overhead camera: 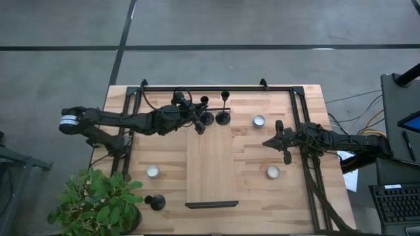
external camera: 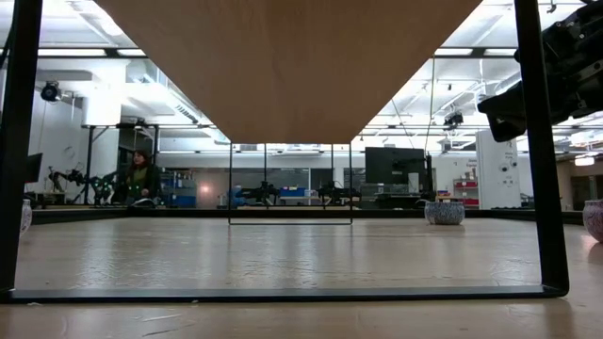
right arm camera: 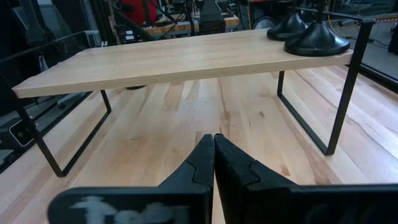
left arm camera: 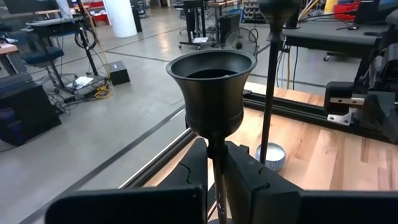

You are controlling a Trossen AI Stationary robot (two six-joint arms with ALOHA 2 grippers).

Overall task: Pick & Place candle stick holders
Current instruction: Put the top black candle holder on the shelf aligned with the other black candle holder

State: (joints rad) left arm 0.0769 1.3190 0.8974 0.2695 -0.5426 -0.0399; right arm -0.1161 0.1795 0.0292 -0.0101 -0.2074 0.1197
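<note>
Left gripper (overhead camera: 197,122) clamped on a candle stick holder (left arm camera: 212,93) stem.
Holder stands at the raised shelf's (overhead camera: 211,170) far edge beside a second holder (overhead camera: 224,117); third holder (overhead camera: 156,202) near the table's (overhead camera: 308,203) front-left corner. Right gripper (right arm camera: 214,149) closed, empty.

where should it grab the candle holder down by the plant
Grip that candle holder by its thin stem, between the domed base and the cup; the base looks too wide and rounded to pinch. Probably come from the wooden riser side, since the plant crowds its other side with leaves.
</note>
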